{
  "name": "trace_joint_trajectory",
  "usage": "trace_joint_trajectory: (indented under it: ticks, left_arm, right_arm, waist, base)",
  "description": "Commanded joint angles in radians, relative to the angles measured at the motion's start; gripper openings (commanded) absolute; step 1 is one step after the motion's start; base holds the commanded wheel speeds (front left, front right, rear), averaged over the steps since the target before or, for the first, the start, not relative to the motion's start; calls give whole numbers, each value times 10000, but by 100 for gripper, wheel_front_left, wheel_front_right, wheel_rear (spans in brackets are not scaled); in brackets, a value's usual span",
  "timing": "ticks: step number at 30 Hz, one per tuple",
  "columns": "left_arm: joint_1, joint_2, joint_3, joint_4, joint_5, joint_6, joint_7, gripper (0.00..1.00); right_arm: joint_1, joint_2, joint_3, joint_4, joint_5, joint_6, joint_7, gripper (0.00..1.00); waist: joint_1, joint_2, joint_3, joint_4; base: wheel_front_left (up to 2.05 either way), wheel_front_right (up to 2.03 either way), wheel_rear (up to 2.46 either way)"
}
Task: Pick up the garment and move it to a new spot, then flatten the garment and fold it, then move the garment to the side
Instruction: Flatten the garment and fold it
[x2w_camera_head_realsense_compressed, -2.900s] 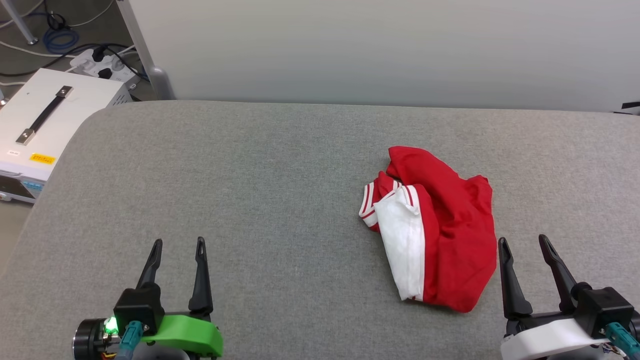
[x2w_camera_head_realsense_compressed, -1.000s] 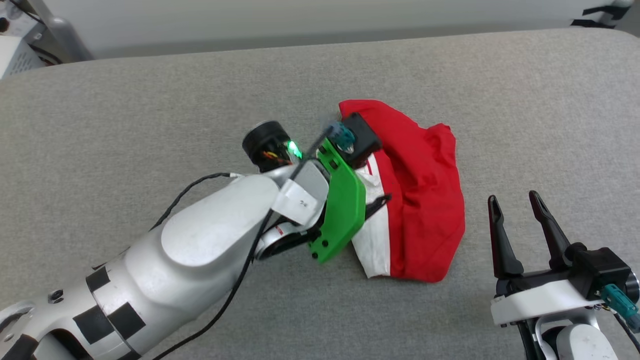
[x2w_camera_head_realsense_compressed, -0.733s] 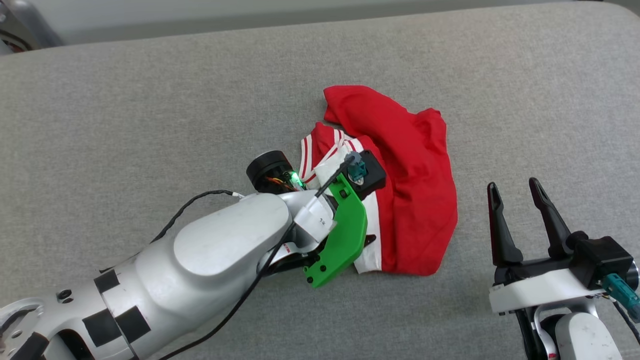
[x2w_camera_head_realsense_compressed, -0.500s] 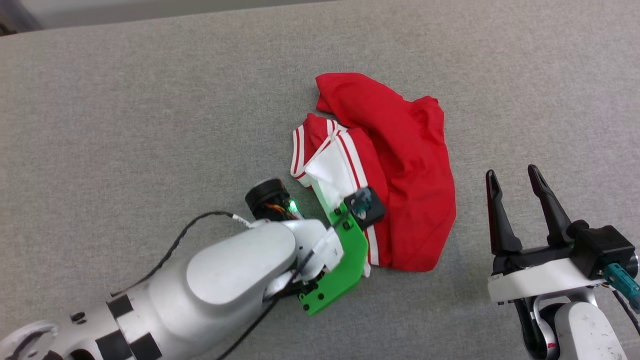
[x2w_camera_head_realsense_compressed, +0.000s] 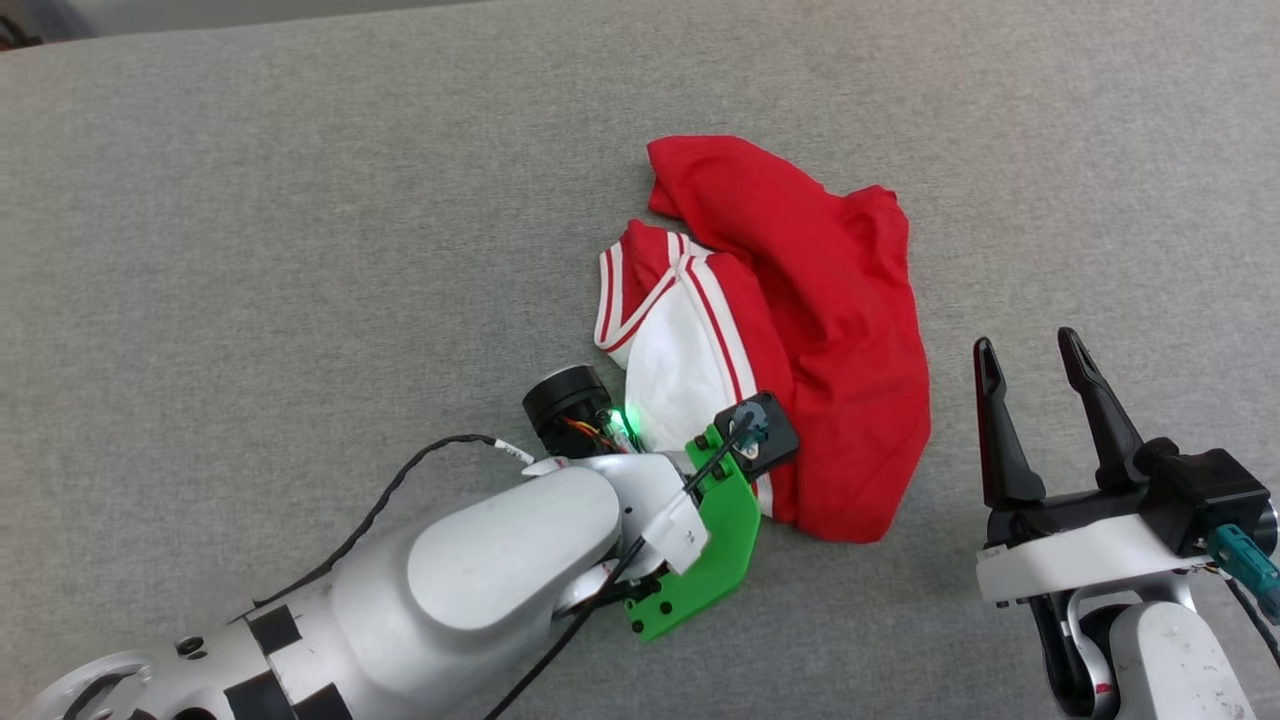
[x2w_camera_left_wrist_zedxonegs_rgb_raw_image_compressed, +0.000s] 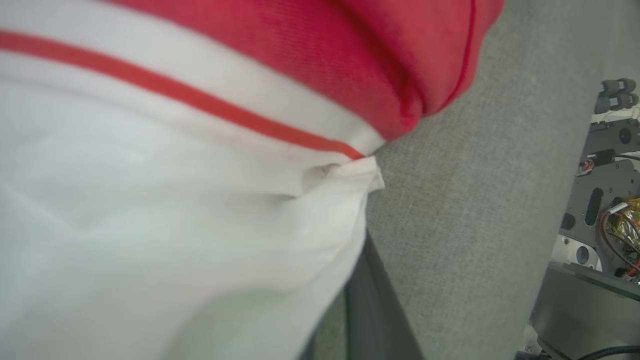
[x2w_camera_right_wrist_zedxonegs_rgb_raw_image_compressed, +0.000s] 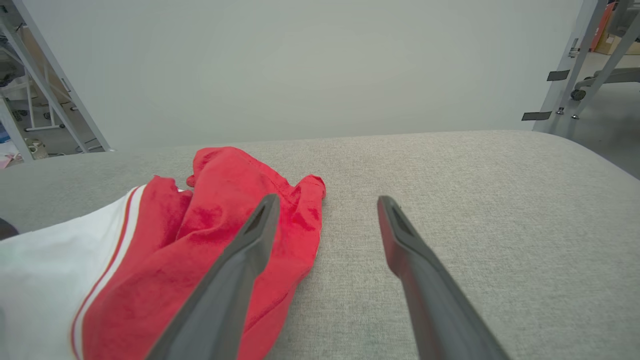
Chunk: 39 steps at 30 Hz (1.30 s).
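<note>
**Gripping the near white edge of the crumpled jersey: handling notes and count**

Position: the red jersey-style shirt with white sleeve panels and red-and-white striped trim (x2w_camera_head_realsense_compressed: 830, 350) is lying in a crumpled heap on the grey woven-fabric work surface (x2w_camera_head_realsense_compressed: 300, 250). It is right of centre in the head view, between the two arms. No print is being shown by the folds as they lie.

Left gripper (x2w_camera_head_realsense_compressed: 750, 465): it is being pressed down onto the near white edge of the heap. In the left wrist view the white cloth (x2w_camera_left_wrist_zedxonegs_rgb_raw_image_compressed: 150, 200) is being bunched against one dark finger (x2w_camera_left_wrist_zedxonegs_rgb_raw_image_compressed: 372, 305). The jaws are being recorded as closed on that cloth.

Right gripper (x2w_camera_head_realsense_compressed: 1028, 350): it is being kept just beside the red hem and off the cloth. Its two fingers are standing wide apart with nothing between them.

Handling (judgement): the shirt is being treated as light, limp and not fragile. When it is lifted by one pinch it is likely to hang, trail and unfold unevenly. The knit looks unlikely to slip. A hem, sleeve edge or shoulder seam is being preferred as a hold, since a mid-panel pinch may catch several layers.

Count:
- Shirt: one.
- Grippers: two.
- White panel showing: one.
- Striped trim bands: at least two; more may be hidden in the folds.
</note>
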Motion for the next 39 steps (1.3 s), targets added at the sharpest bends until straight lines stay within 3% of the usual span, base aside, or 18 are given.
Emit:
trace_joint_trajectory:
  ticks: [1, 6, 12, 18, 32, 39]
  left_arm:
    - [250, -56, -141, 206, 21, -27, -226, 0]
    - [81, -299, -142, 304, 18, -27, -1210, 0]
    - [-357, -226, -61, 564, -561, -27, -3341, 0]
    - [-87, 364, 653, 627, -695, 233, -4975, 0]
    - [2481, 2672, 2223, 774, -1953, 1994, -6812, 0]
    - [3868, 3082, 2593, 1965, -2955, 2036, -7193, 0]
  right_arm:
    - [-198, -20, -22, 26, -71, -7, -59, 100]
    - [-105, -20, -103, 35, -147, -7, -59, 100]
    - [147, -20, -242, 53, -209, -7, -59, 100]
    - [425, -20, -380, 11, -255, -7, -59, 100]
    - [665, -20, -463, -1, -401, -7, -59, 100]
    - [824, -20, -455, 52, -476, -7, -59, 100]
  waist:
    - [-1, 0, -71, 141]
    - [-1, 0, -256, 382]
    - [-1, 0, -646, 697]
    - [-1, 0, -1004, 1078]
    - [-1, 0, -1272, 1730]
    - [-1, 0, -1397, 1828]
  base:
    - [0, 0, 0]
    - [0, 0, 0]
    - [0, 0, 0]
    - [0, 0, 0]
    - [0, 0, 0]
    - [0, 0, 0]
